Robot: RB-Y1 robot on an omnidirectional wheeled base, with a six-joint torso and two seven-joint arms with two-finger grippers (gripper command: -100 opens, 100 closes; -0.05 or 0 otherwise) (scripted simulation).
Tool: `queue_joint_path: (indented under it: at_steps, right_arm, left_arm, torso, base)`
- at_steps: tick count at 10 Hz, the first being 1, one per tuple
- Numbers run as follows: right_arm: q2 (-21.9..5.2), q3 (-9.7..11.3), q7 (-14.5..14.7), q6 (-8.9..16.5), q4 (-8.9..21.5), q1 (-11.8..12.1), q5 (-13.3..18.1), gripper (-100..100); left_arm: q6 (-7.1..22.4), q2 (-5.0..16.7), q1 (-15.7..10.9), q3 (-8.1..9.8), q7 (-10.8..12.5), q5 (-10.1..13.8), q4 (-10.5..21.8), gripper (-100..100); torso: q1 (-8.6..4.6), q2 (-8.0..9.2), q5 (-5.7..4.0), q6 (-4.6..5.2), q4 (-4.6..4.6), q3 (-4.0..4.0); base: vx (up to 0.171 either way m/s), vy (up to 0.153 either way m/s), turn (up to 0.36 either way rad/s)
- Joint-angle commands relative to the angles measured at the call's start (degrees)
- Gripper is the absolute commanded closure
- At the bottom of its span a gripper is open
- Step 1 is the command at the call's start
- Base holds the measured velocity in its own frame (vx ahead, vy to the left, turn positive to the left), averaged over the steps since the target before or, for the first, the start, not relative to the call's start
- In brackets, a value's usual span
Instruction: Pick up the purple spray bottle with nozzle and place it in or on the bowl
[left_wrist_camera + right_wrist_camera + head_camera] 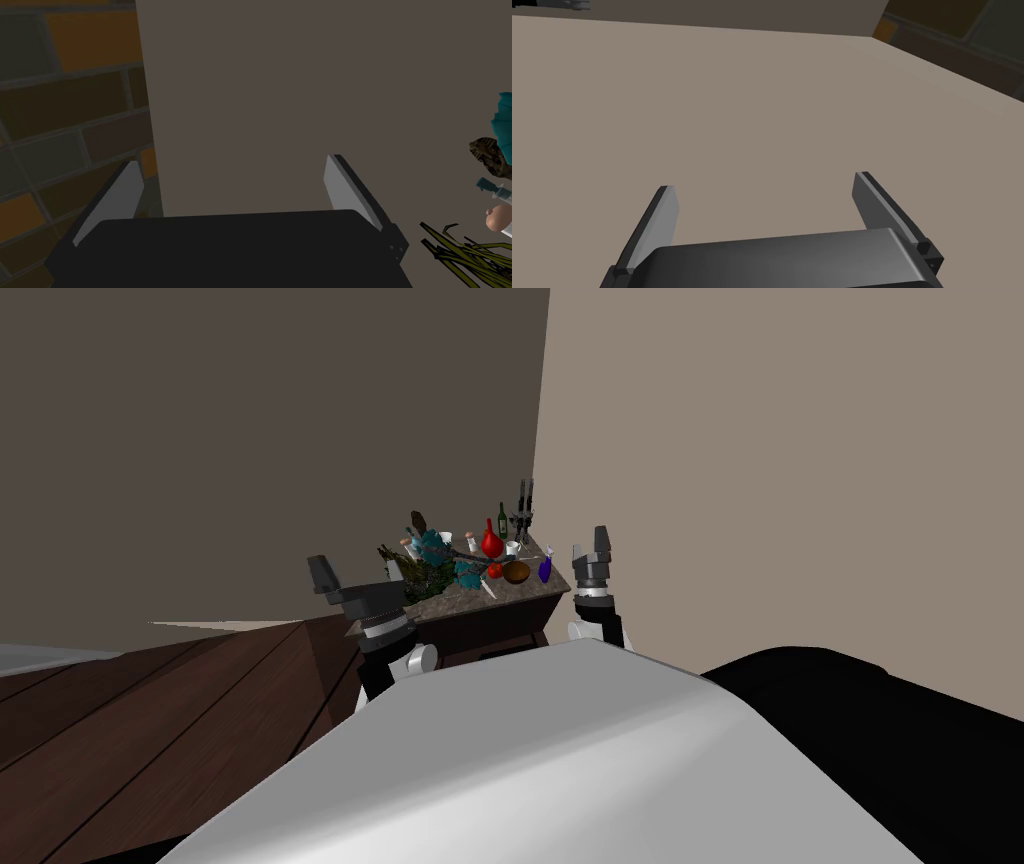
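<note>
While both arms hang raised short of the table [470, 606], I judge the task to be at its reach stage, with nothing gripped. The table stands in the corner where two walls meet, and its top is crowded with small things. My left gripper [325, 573] hovers off the table's left front corner, and the left wrist view shows its fingers spread wide and empty. My right gripper [600, 540] hovers just off the right front corner, its fingers likewise apart with nothing between them.

The brown bowl [516, 572] sits near the table's right front edge. The purple bottle [545, 569] stands just beside it, on the side nearer my right gripper. It is upright, with its long axis vertical and a pale nozzle on top. It is too small for me to tell which way the nozzle faces.

Next, I think, the right gripper must come down and in, with its fingers on either side of the bottle's body and clear of the bowl.
</note>
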Motion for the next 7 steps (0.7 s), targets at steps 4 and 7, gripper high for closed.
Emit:
queue_joint_path:
  at_steps: [4, 7]
  right_arm:
    - [-5.1, -0.4, -3.7, 2.4, 2.0, -1.5, -2.9, -100]
    - [-7.2, -0.8, -7.6, 4.9, 3.9, -3.0, -5.9, -100]
  left_arm:
    - [0.0, 0.0, 0.0, 0.0, 0.0, 0.0, 0.0, 0]
    - [0.0, 0.0, 0.0, 0.0, 0.0, 0.0, 0.0, 0]
  torso:
    - [0.02, 0.0, 0.0, 0.0, 0.0, 0.0]
    - [0.04, -0.01, 0.01, 0.0, 0.0, -0.01]
  base:
    - [-0.001, 0.01, -0.012]
    - [0.001, 0.016, -0.018]
